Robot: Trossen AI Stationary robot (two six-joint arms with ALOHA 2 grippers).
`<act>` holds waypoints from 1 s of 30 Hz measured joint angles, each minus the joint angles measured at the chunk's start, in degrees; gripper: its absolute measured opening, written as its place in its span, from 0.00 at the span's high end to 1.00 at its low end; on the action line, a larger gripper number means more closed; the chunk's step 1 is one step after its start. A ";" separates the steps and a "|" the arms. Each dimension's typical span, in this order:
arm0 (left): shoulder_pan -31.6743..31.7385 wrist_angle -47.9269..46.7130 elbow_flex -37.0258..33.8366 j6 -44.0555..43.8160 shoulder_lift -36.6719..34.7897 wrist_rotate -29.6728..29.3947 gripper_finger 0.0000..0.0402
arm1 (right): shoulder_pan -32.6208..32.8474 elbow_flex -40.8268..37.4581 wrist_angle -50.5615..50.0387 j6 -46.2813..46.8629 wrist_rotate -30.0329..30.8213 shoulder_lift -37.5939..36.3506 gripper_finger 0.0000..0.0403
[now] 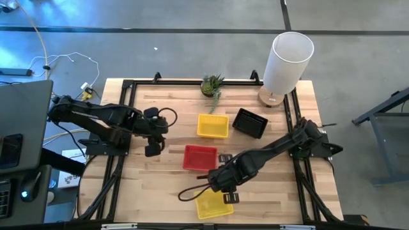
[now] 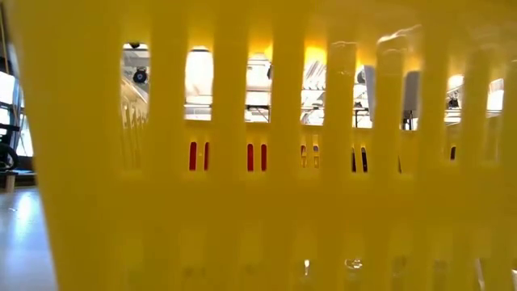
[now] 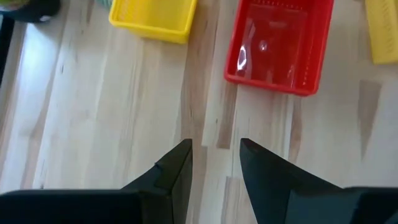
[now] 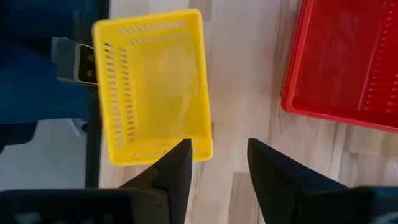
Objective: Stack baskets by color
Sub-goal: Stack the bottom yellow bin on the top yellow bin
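Four baskets rest bottom-down on the wooden table. A yellow basket [image 1: 213,126] and a black basket [image 1: 250,122] sit toward the far side. A red basket [image 1: 199,157] sits mid-table, and a second yellow basket [image 1: 214,204] sits at the near edge. That near yellow basket [image 2: 258,162] fills the low view. My left gripper [image 1: 154,142] [image 3: 216,146] hovers open over bare wood, left of the red basket [image 3: 280,43]. My right gripper [image 1: 217,183] [image 4: 219,144] hovers open above the gap between the near yellow basket [image 4: 155,87] and the red basket [image 4: 348,62].
A tall white cylinder [image 1: 287,61] stands at the far right corner. A small green plant [image 1: 212,84] sits at the far edge. A dark cable loop [image 1: 190,193] hangs by my right arm. A black frame [image 1: 128,86] runs around the table. Bare wood lies at the left and right.
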 joint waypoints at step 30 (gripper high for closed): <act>0.00 0.47 -3.04 -1.47 0.00 -0.10 0.70 | 1.01 0.00 3.09 -3.51 -2.48 13.65 0.63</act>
